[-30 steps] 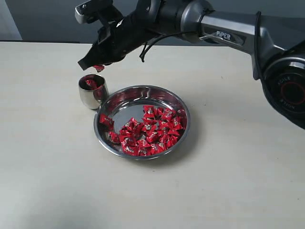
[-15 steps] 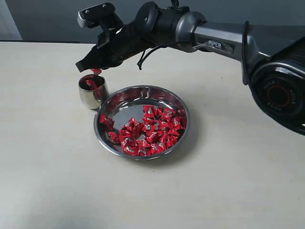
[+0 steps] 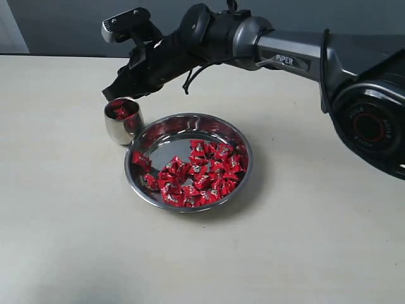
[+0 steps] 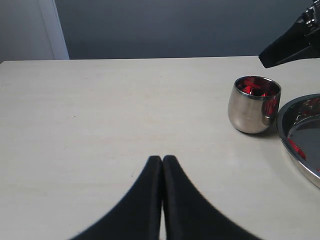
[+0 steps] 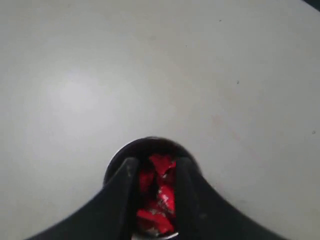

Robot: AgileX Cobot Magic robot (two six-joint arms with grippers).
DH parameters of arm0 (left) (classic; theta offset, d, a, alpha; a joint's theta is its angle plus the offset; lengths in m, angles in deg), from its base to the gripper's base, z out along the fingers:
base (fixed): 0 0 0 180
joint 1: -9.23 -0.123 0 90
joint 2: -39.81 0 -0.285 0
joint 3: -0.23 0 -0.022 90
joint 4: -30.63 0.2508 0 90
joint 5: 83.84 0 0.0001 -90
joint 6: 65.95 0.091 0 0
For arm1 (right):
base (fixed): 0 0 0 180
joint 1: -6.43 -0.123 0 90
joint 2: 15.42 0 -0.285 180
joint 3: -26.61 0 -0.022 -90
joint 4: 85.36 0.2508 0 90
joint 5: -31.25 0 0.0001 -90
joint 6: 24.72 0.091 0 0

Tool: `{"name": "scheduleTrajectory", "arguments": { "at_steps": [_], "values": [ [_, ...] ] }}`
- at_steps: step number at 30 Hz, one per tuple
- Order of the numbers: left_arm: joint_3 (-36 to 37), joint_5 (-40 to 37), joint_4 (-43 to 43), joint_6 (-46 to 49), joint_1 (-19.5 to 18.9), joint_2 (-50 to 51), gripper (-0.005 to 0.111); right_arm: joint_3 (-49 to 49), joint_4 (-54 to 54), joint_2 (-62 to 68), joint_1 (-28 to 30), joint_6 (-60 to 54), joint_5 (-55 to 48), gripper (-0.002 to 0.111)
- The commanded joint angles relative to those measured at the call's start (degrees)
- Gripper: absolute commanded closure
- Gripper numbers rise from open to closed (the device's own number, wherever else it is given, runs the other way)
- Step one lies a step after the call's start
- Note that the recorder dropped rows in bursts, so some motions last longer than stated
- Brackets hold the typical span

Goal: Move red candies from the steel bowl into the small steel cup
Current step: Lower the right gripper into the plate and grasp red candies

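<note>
The steel bowl point(image 3: 163, 143) sits mid-table with many red candies point(image 3: 199, 174) heaped in its nearer half. Just to its left stands the small steel cup point(image 3: 123, 123), with a few red candies point(image 5: 159, 197) inside. My right gripper point(image 3: 112, 95) hangs directly over the cup's mouth. Its fingers point(image 5: 125, 175) are apart, open, and only the cup's contents show in the gap between them. My left gripper point(image 4: 162, 159) is shut on nothing, raised over bare table, well away from the cup point(image 4: 252, 106). It does not show in the exterior view.
The right arm point(image 3: 285, 54) reaches across from the right, above the far side of the bowl. The bowl's rim point(image 4: 292, 130) lies close beside the cup. A dark wall point(image 3: 63, 25) runs along the table's far edge.
A red candy that was held at the right gripper's tips above the cup is no longer there. The gripper has lowered slightly toward the cup. The left gripper's earlier state is not shown.
</note>
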Motion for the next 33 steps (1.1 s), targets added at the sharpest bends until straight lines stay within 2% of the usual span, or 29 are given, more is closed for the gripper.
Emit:
{"name": "scheduleTrajectory", "arguments": {
  "at_steps": [1, 3, 11, 12, 15, 16, 20, 28, 33],
  "values": [
    [0.14, 0.24, 0.08, -0.13, 0.29, -0.51, 0.106, 0.15, -2.18, -2.7, 0.23, 1.71, -11.76, 0.082],
    [0.14, 0.24, 0.08, -0.13, 0.29, -0.51, 0.106, 0.15, -2.59, -2.92, 0.23, 1.82, -18.79, 0.082],
    [0.14, 0.24, 0.08, -0.13, 0.29, -0.51, 0.106, 0.15, -6.25, -0.26, 0.23, 1.82, -24.7, 0.082],
    [0.14, 0.24, 0.08, -0.13, 0.29, -0.51, 0.106, 0.15, -6.59, 0.15, 0.23, 1.82, -25.81, 0.079],
    [0.14, 0.24, 0.08, -0.13, 0.29, -0.51, 0.106, 0.15, -11.73, 1.38, 0.23, 2.42, -30.85, 0.061],
    [0.14, 0.24, 0.08, -0.13, 0.29, -0.51, 0.106, 0.15, -13.94, 1.38, 0.23, 3.52, -31.64, 0.06],
    [0.14, 0.24, 0.08, -0.13, 0.29, -0.51, 0.106, 0.15, -21.92, 1.38, 0.23, 9.21, -32.83, 0.061],
    [0.14, 0.24, 0.08, -0.13, 0.29, -0.51, 0.106, 0.15, -22.42, 1.38, 0.23, 10.85, -30.29, 0.061],
    [0.14, 0.24, 0.08, -0.13, 0.29, -0.51, 0.106, 0.15, -18.42, 1.38, 0.23, 11.0, -33.35, 0.061]
  ]
}}
